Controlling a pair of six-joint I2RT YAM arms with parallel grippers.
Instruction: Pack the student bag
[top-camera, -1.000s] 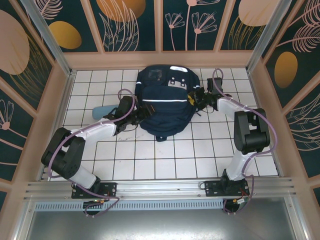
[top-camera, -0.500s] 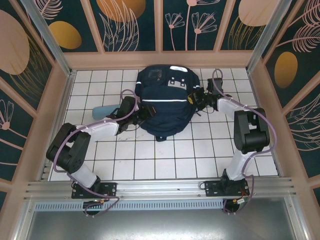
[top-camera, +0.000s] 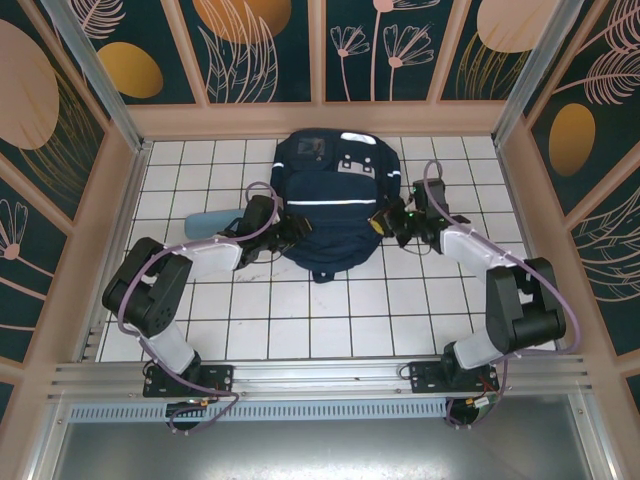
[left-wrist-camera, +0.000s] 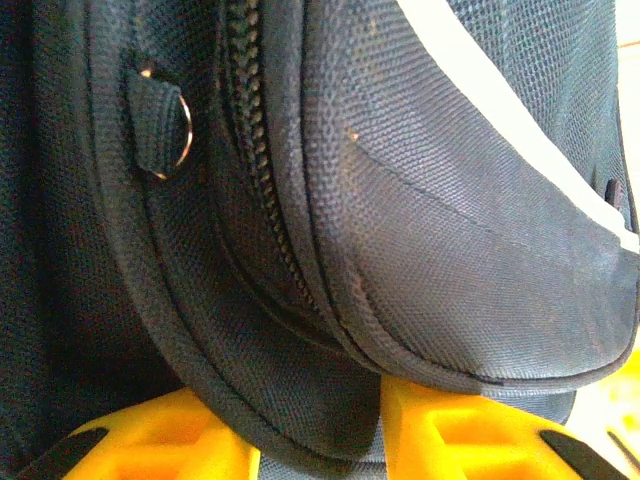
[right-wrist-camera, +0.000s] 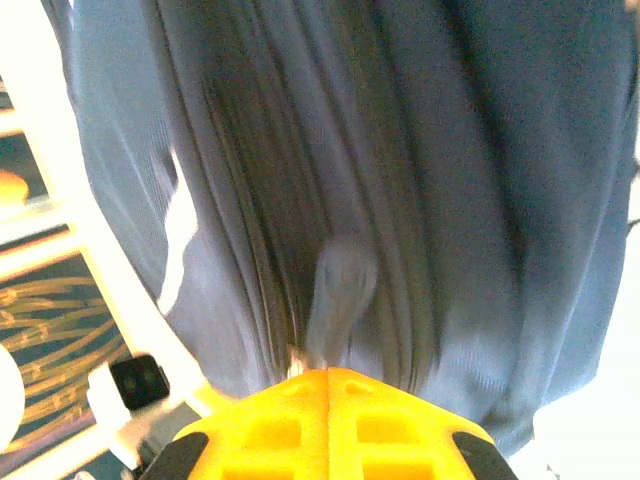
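White-tiled worktop (top-camera: 300, 320) is seen from above. At left, a light-blue item (top-camera: 200, 221) lies flat on it, partly covered by the left arm; its kind cannot be told.

Just right of it, the left pincer (top-camera: 287, 228) is set against the lower left side of the bag (top-camera: 325, 235). In the left wrist view its yellow fingers (left-wrist-camera: 140, 440) are parted to a narrow gap. A folded edge of navy fabric is lodged between them and touches both. Whether the fold is clamped tight cannot be told. Above the fingers a zip (left-wrist-camera: 255, 170) runs along the bag's side. A metal ring (left-wrist-camera: 180, 130) hangs in a fabric loop just left of the zip.

The bag is placed at the middle of the worktop's far half, lying flat, top toward the back wall. A white stripe (top-camera: 330, 201) crosses it from side to side, and grey patches (top-camera: 352, 168) are seen above the stripe. A black strap (top-camera: 320, 274) sticks out at the near edge.

At right, the right pincer (top-camera: 383, 222) is set against the bag's right side, just below the stripe's right end. In the right wrist view its yellow fingers are shut together, tips at the fabric. A blurred grey tab (right-wrist-camera: 340, 285) is seen just above the tips; whether it is pinched cannot be told.
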